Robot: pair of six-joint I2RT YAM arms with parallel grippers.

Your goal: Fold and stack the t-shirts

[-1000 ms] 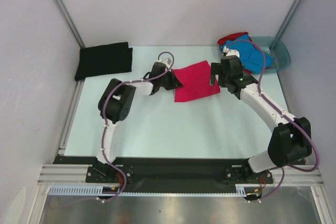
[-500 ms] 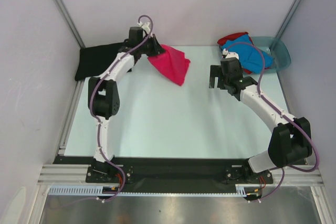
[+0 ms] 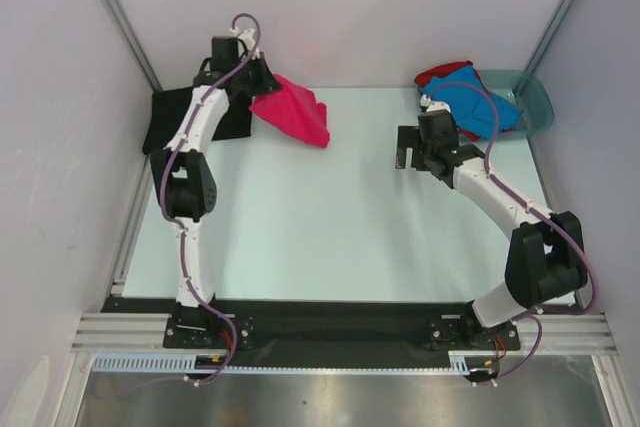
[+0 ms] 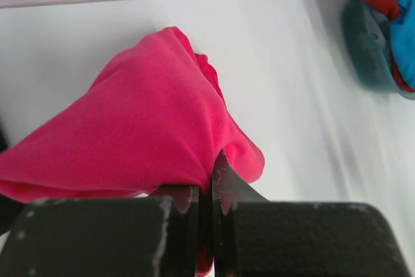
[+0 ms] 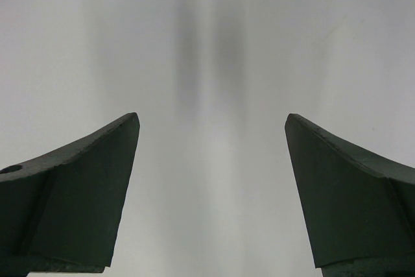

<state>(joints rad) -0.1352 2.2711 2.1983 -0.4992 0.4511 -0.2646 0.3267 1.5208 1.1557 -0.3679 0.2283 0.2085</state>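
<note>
My left gripper (image 3: 262, 85) is shut on the magenta-pink t-shirt (image 3: 294, 117), which hangs in folds above the far left of the table. In the left wrist view the pink t-shirt (image 4: 142, 128) is pinched between the jaws of the left gripper (image 4: 206, 174). The folded black t-shirt (image 3: 165, 125) lies at the far left, partly hidden by the left arm. The blue t-shirt (image 3: 482, 107) and the red t-shirt (image 3: 441, 73) sit bunched in the teal basin (image 3: 537, 99). My right gripper (image 3: 408, 147) stands open over bare table, and in its own view the right gripper (image 5: 212, 118) holds nothing.
The basin (image 4: 363, 37) stands at the far right corner. White walls with metal corner posts close in the back and both sides. A metal rail (image 3: 130, 227) runs along the table's left edge.
The left arm lifted the pink t-shirt off the middle of the table and carried it far left, close to the black t-shirt. The right gripper let go earlier and has barely moved.
</note>
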